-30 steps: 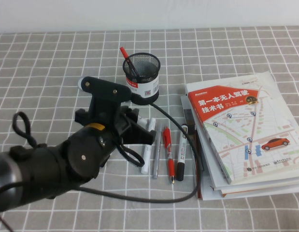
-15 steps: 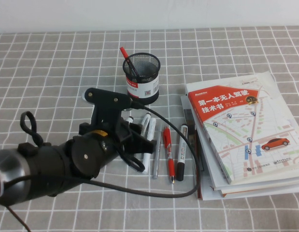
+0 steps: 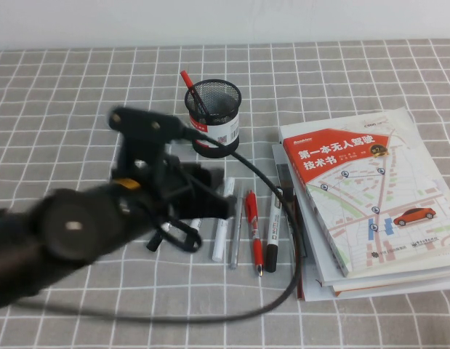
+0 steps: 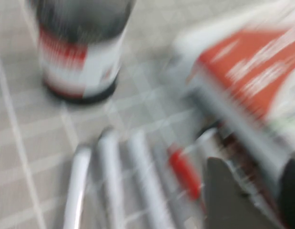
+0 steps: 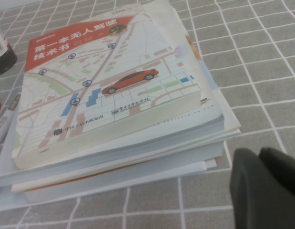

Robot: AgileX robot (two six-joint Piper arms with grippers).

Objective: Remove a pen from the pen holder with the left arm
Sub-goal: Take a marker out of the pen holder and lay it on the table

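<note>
1. Left pincer (image 3: pixel 214 202): you have it low over the tabletop (image 3: pixel 65 87), above the far ends of the white markers (image 3: pixel 223 234). Its fingers (image 4: pixel 228 195) stand apart and hold nothing.
2. Mesh pen holder (image 3: pixel 214 120): upright, just beyond your left pincer on the far side.
3. Red pen (image 3: pixel 189 85): leans inside the holder with its cap above the rim, apart from the pincer.
4. Loose row to the right of the markers: silver pen (image 3: pixel 237 229), red pen on the cloth (image 3: pixel 253 225), black marker (image 3: pixel 272 231).
5. Book stack (image 3: pixel 363 189): right of the row.
6. Right pincer (image 5: pixel 259 156): near the stack's near right corner, fingers pressed together, holding nothing.
</note>
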